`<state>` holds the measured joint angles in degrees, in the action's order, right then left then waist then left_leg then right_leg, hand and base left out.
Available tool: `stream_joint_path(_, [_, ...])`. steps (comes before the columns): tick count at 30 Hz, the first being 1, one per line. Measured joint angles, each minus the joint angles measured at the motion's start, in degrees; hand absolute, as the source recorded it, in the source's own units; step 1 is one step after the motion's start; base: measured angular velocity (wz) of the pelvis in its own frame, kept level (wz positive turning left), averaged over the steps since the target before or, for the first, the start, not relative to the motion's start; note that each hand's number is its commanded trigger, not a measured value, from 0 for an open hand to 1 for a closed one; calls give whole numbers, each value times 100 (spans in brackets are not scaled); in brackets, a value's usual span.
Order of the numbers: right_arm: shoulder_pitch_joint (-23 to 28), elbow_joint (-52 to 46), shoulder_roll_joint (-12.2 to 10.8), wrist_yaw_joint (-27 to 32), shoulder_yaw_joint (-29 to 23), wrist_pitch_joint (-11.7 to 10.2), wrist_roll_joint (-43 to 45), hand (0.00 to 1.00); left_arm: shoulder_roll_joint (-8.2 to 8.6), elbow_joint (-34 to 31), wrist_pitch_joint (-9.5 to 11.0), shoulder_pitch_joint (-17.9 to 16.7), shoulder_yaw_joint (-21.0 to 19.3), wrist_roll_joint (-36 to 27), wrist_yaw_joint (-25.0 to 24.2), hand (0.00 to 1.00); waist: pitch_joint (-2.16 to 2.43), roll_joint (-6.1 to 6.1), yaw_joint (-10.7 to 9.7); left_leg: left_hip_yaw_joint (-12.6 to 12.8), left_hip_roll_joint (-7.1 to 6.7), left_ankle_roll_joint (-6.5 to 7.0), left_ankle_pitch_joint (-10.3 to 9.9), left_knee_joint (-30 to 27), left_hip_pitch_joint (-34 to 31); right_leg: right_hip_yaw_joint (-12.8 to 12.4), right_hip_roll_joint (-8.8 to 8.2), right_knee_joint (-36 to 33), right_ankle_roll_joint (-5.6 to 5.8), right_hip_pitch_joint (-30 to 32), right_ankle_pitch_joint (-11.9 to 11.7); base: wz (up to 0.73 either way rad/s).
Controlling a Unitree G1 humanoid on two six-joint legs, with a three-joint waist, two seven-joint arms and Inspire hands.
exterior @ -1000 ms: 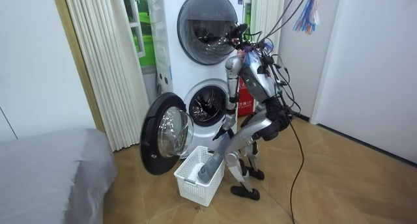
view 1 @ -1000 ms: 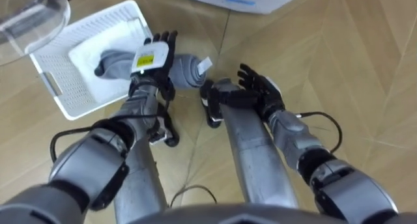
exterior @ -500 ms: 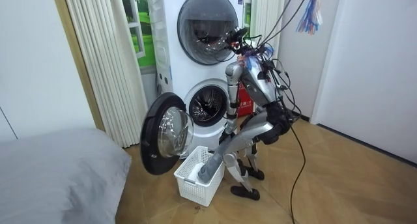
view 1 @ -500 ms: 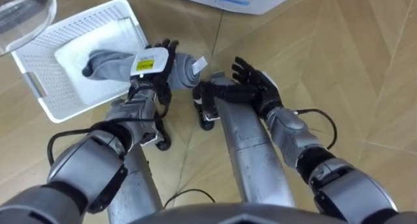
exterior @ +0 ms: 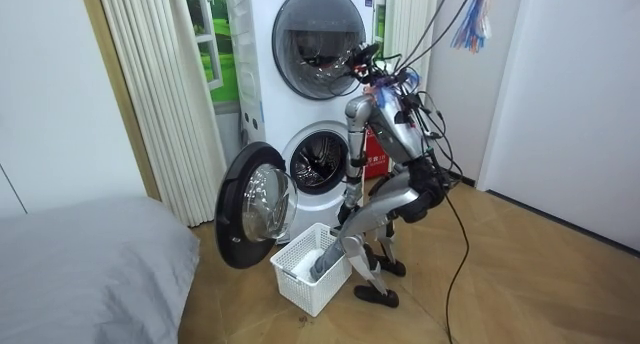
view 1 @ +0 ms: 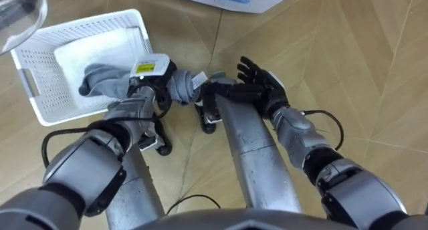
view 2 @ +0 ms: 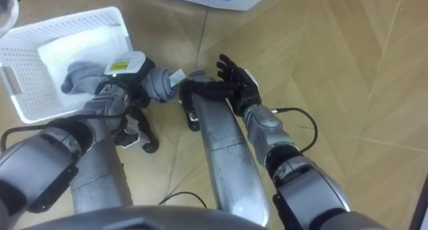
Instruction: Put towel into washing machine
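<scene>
Grey towel (view 1: pixel 100 79) partly in the white basket (view 1: pixel 40 103) and hanging out over its near rim, its rolled end and small label poking past the left hand (view 1: pixel 148 69), which is clamped round the cloth near that end. Just beside the towel's end, the right hand (view 1: pixel 261 86), spread wide and holding nothing. Likely to go wrong on the lift: held at one end alone, so may trail its long part across the mesh wall, catch there and drag or tip the light basket. May also slide out of the one-handed hold if pulled up fast and land on the floor short of the drum (exterior: pixel 320 164). Safer, by this reading, to bring the spare hand under the slack before rising. Another hazard in the open round door (exterior: pixel 255 209), standing just beside the basket on the room view's left and easy to knock on the way up. Underfoot, bare wooden parquet floor (view 1: pixel 374 69), probably smooth enough to let the basket slide. Around: white washing machine (exterior: pixel 275 134) directly ahead of the bent robot, second machine (exterior: pixel 318 29) stacked on top, pale pleated curtain (exterior: pixel 160 94) alongside, grey bed (exterior: pixel 90 274) in the near corner.
</scene>
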<state>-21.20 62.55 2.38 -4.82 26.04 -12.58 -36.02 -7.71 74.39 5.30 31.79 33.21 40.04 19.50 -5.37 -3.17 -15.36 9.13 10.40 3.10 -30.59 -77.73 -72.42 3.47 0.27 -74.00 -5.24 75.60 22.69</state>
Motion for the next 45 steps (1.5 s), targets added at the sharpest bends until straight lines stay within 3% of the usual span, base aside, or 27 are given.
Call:
stream_joint_path(7, [207,3,-2,168,207,-44,-16,0,30,56,148,-160,-46,-45,287,100,7,12,90,-7,3,-13,9,191,444,22,2,226,15,-456,-28,0])
stream_joint_path(10, [280,236,2,332,206,-53,18,0,55,68,364,-271,-81,-235,553,100,15,36,263,6,-13,-8,110,570,866,32,6,625,45,-918,-125,0])
stream_joint_path(13, [428,437,93,429,196,-55,143,0,95,69,550,-405,-255,-224,860,100,56,134,503,4,-30,11,236,1037,1360,71,36,1156,88,-1477,-237,2])
stream_joint_path(16, [508,646,216,473,198,-52,364,0,9,68,669,-426,-332,-391,1135,100,53,221,694,65,-159,20,443,1672,1948,58,-17,1751,152,-2071,-380,12])
stream_joint_path(20, [593,695,375,540,178,-40,933,0,-230,-135,816,-406,-835,-538,1655,100,54,315,854,97,-341,33,667,2379,2478,92,-125,2340,210,-2602,-493,15])
stream_joint_path(24, [526,882,436,546,180,-30,1383,0,-253,-403,967,-437,-1059,-1226,1855,100,59,395,992,94,-430,26,745,2795,2889,177,-217,2690,225,-3024,-511,10])
stream_joint_path(29, [468,835,494,507,174,-12,1666,0,-51,-1253,1113,-790,-1073,-2131,1835,100,65,401,1146,100,-522,28,822,3010,2975,402,-379,2796,227,-3096,-514,9])
stream_joint_path(35, [436,656,468,255,124,30,1990,0,270,-2112,1145,-1092,-969,-3927,841,100,89,380,1204,11,-681,50,964,3250,3115,531,-522,2966,222,-3279,-520,13])
stream_joint_path(36, [461,636,453,176,115,48,2009,0,287,-2271,1144,-1207,-925,-4316,510,100,125,373,1226,6,-714,52,993,3324,3158,526,-539,3010,226,-3314,-520,9])
stream_joint_path(37, [469,632,432,149,107,71,2024,0,286,-2358,1144,-1260,-922,-4498,341,100,132,361,1236,6,-722,53,1016,3362,3174,529,-542,3036,233,-3330,-532,9])
stream_joint_path(39, [519,626,362,76,89,177,2088,0,250,-2501,1142,-1371,-803,-5562,-389,100,206,250,1283,-14,-778,48,1096,3451,3223,550,-589,3078,226,-3363,-554,12])
stream_joint_path(42, [522,632,375,34,64,227,2071,0,262,-2557,1126,-1554,-605,-6781,-1161,100,221,237,1303,-42,-759,56,1146,3561,3348,599,-558,3260,237,-3548,-636,3])
stream_joint_path(45, [563,592,367,27,67,245,2075,0,265,-2623,1055,-1646,-452,-7611,-1841,100,241,208,1376,-60,-713,65,1170,3669,3441,634,-482,3499,252,-3699,-763,-5])
